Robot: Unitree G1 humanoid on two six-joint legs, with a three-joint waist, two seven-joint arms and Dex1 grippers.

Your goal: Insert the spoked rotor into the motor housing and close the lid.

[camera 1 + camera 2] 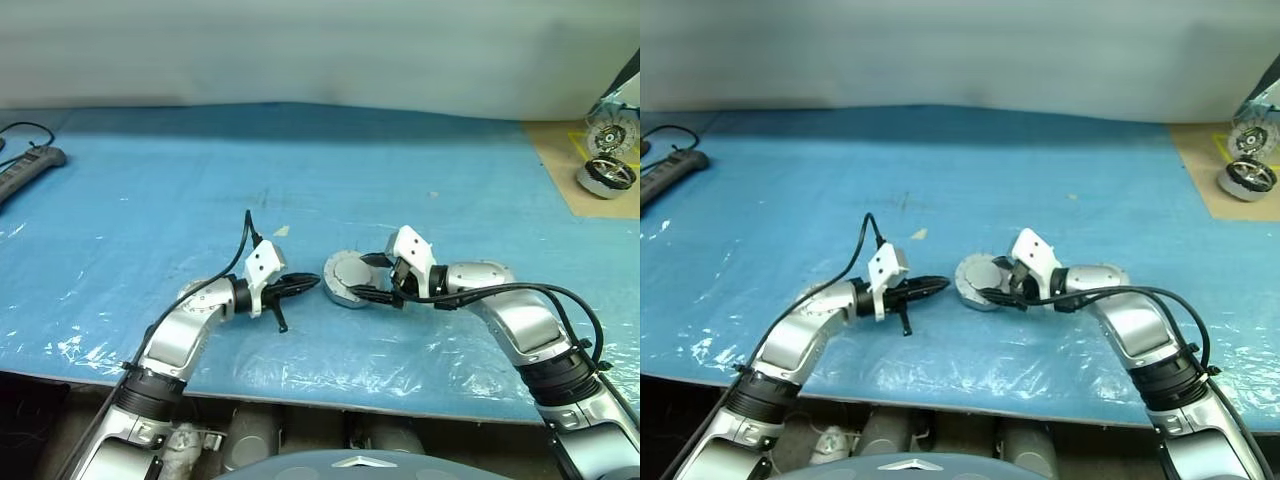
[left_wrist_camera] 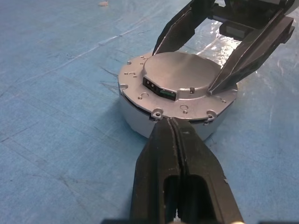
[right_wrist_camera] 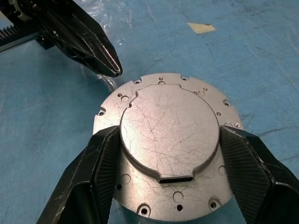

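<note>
Near the middle of the blue-covered bench (image 1: 300, 170), a little toward its near edge, you see the motor housing (image 1: 345, 292) resting flat, with the lid (image 3: 169, 135) seated on top, its plain grey face upward and scratched. The lid's raised round centre sits inside a wider flange ringed with small holes. Your right claw (image 3: 169, 175) reaches in from the right edge side and straddles that raised centre: its two black fingers (image 3: 91, 179) stand apart, one pressed against each side of the disc, so you can read it as gripping the lid. Your left claw (image 2: 175, 127) comes from the opposite side with its fingers pressed together, fully closed and holding nothing; its tip lies just beside the rim of the housing, at or almost at the flange, and you cannot tell whether it truly touches. In the right wrist view the same closed tip hangs just above the far rim. At the far left edge lies a grey power strip (image 1: 28, 167) with a black cable. At the far right corner, on a brown board (image 1: 590, 175), stands a chrome-rimmed black motor (image 1: 606, 175).
</note>
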